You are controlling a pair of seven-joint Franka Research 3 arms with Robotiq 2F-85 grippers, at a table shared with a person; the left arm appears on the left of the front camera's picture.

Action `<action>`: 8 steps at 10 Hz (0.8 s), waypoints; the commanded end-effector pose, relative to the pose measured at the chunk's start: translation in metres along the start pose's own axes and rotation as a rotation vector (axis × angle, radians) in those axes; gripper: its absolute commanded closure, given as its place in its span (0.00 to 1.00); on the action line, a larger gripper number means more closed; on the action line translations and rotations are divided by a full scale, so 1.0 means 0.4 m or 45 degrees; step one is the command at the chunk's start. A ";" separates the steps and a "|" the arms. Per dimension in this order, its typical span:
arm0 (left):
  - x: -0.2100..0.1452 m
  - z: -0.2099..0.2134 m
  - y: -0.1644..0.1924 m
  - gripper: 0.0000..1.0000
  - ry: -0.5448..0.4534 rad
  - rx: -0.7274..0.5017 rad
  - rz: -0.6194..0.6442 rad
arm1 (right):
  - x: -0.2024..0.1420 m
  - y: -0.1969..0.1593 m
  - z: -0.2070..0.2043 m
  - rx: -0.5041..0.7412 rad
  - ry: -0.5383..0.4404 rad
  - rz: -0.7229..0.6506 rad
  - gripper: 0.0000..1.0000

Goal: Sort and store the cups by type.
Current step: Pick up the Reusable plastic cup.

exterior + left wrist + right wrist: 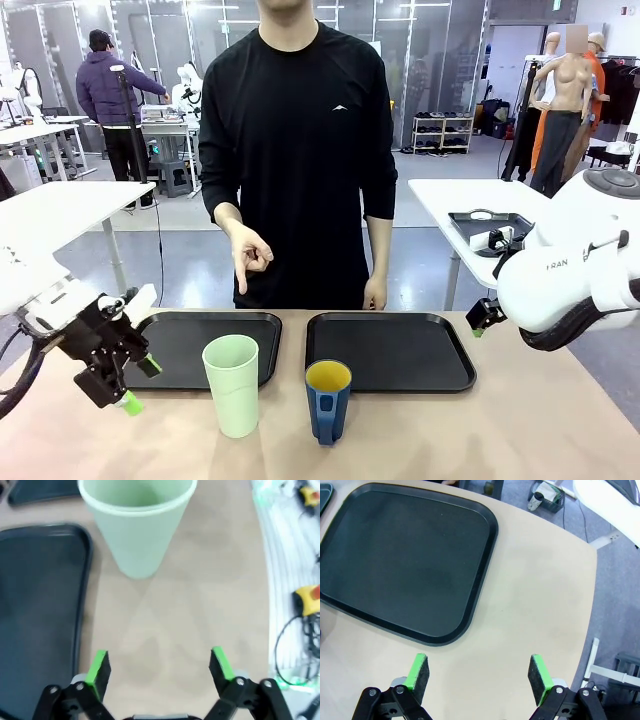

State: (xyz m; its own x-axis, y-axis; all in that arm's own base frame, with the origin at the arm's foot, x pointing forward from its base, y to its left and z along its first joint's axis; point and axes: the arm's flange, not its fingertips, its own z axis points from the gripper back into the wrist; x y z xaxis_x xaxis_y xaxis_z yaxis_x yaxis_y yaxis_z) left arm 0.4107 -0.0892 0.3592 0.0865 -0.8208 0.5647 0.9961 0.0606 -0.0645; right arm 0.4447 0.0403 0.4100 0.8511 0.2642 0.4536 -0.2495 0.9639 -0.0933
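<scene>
Standing upright just right of the left gripper (140,385), whose jaws gape empty, the mint-green tumbler (232,385) sits nearest that arm.

On my feed the green cup (231,385) reads as smooth, matt plastic. The mug (328,402) just right of the green cup shows a slight gloss on its blue outside. The tray (205,335) behind the green cup and the second tray (390,350) farther right look like smooth dark plastic with a dull sheen. Under the green cup, the table (500,430) is matt, pale and wood-toned.
</scene>
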 end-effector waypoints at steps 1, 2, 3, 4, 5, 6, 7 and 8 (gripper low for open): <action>-0.029 0.002 0.022 0.00 -0.166 -0.016 -0.043 | -0.003 0.000 -0.002 0.003 0.002 -0.001 0.00; -0.038 0.000 0.027 0.00 -0.178 0.021 -0.021 | -0.003 0.000 -0.002 0.003 0.002 -0.001 0.00; -0.008 0.005 0.002 0.00 -0.083 0.006 -0.017 | -0.003 0.000 -0.002 0.003 0.002 -0.001 0.00; -0.008 0.005 0.002 0.00 -0.083 0.006 -0.017 | -0.003 0.000 -0.002 0.003 0.002 -0.001 0.00; -0.008 0.005 0.002 0.00 -0.083 0.006 -0.017 | -0.003 0.000 -0.002 0.003 0.002 -0.001 0.00; -0.008 0.005 0.002 0.00 -0.083 0.006 -0.017 | -0.003 0.000 -0.002 0.003 0.002 -0.001 0.00; -0.008 0.005 0.002 0.00 -0.083 0.006 -0.017 | -0.003 0.000 -0.002 0.003 0.002 -0.001 0.00; -0.010 -0.001 0.002 0.00 -0.099 0.018 -0.033 | -0.003 0.000 -0.002 0.003 0.002 -0.001 0.00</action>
State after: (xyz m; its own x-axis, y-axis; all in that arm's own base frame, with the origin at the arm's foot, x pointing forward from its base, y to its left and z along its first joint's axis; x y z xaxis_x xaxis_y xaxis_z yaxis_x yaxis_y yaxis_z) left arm 0.4108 -0.0870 0.3567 0.0587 -0.7784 0.6250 0.9983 0.0463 -0.0362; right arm 0.4447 0.0403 0.4100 0.8511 0.2643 0.4536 -0.2496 0.9639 -0.0933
